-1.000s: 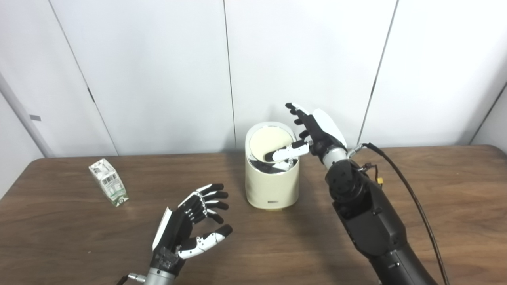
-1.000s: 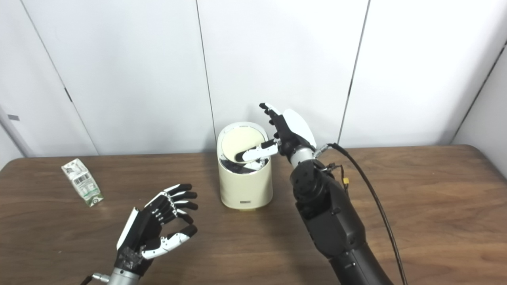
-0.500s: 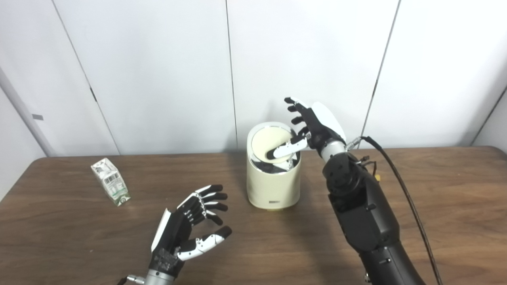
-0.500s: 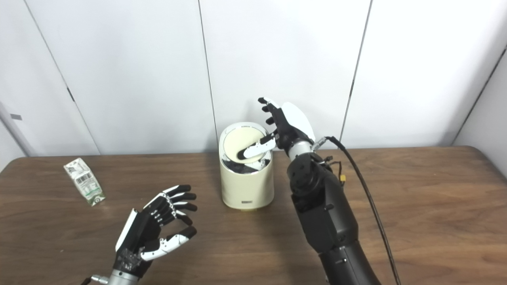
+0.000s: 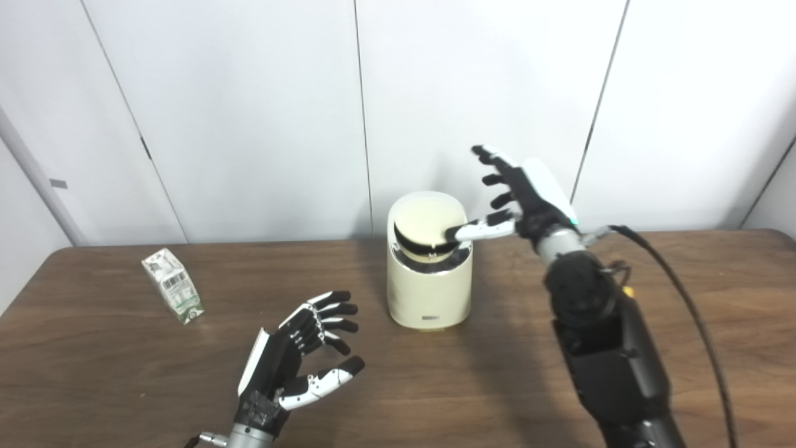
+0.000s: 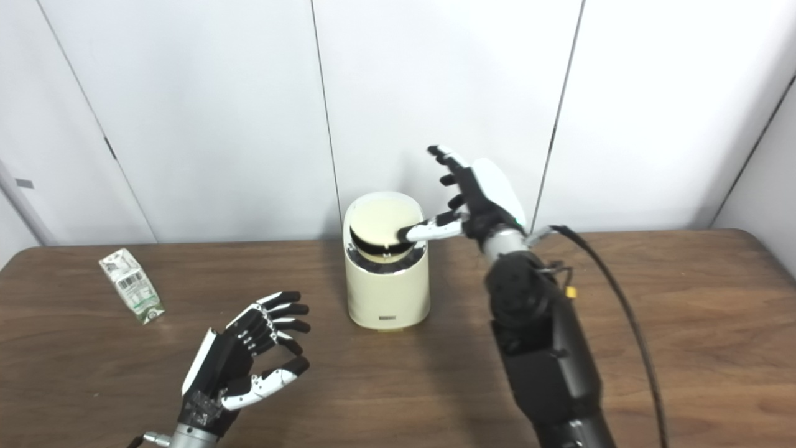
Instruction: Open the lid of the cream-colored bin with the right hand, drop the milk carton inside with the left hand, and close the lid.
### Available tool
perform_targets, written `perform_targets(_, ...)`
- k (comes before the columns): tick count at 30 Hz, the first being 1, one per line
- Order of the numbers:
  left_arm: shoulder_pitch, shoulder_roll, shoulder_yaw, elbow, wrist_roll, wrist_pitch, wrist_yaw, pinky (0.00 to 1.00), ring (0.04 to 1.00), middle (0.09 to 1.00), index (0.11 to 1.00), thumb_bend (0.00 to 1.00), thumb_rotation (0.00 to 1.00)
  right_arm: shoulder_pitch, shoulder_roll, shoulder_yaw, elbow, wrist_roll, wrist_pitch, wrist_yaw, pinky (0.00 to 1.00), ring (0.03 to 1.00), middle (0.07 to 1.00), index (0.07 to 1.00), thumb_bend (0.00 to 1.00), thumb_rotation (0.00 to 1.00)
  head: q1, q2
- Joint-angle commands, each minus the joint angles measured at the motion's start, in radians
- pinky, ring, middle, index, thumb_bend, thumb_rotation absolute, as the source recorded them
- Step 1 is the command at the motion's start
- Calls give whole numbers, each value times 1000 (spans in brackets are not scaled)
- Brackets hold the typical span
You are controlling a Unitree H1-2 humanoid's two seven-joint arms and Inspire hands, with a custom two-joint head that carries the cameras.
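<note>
Since the frame a second before, the right hand [image 5: 525, 196] had drawn back to the right of the bin and risen a little, and the lid [image 5: 428, 229], then tipped steeply with its front edge sunk into the opening, now lay nearer level with a dark gap under its near edge. Its fingers [image 5: 491, 163] were spread and pointing up, holding nothing, while the thumb reached left so that its tip lay at the lid's right edge; whether it pressed there could not be told. One cream-colored bin [image 6: 387, 280] stood just left of that thumb, near the table's far edge by the wall, and nothing could be seen inside it. One milk carton [image 5: 172, 294] lay on its side, well to the left of both hands and apart from the bin. The left hand [image 5: 292, 361] was unchanged, palm facing right with fingers apart and slightly curled, empty, near the front edge of the table [image 5: 684, 292]. Bare wood lay between this hand and the carton, and across the whole right side beyond the right arm.
</note>
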Motion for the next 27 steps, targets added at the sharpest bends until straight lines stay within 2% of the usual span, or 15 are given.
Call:
perform_targets(1,-13,-2,0,-21,-4,-13,5,499,660,742,805,656,132,-30,-5,-27,-69,56,-51,-41,608,806,891,899,771,165,-2,1)
perform_targets(7,-12,1,0,-23,-6,-8,3,500,660,744,806,657,136,39,-31,-54,-199,97,-11,-60,607,818,895,913,732,259,-4,2)
perform_targets(10,-12,-1,1,-22,-6,-11,4,499,661,741,805,667,141,85,-54,-59,-253,94,4,-48,615,805,892,906,695,243,-2,2)
perform_targets(12,-11,-3,1,-24,-7,-10,5,500,663,741,804,669,141,120,-68,-67,-267,122,-20,-50,619,811,898,906,692,223,0,0)
perform_targets(17,-12,1,4,-24,-3,-11,6,503,663,742,806,659,134,223,-86,-90,-286,230,-93,-58,659,825,886,907,757,187,5,0)
perform_targets(21,-11,1,4,-32,1,-8,7,502,663,747,804,668,149,295,-101,-90,-285,287,-145,-60,688,836,897,902,757,217,17,-5)
perform_targets(25,-9,0,3,-42,12,-8,11,501,662,750,798,666,162,352,-95,-103,-281,357,-166,-61,773,857,916,941,763,216,23,-6)
perform_targets(27,-9,-1,4,-42,6,-7,12,508,666,750,798,665,152,377,-100,-105,-268,380,-203,-66,801,867,924,952,754,215,32,-11)
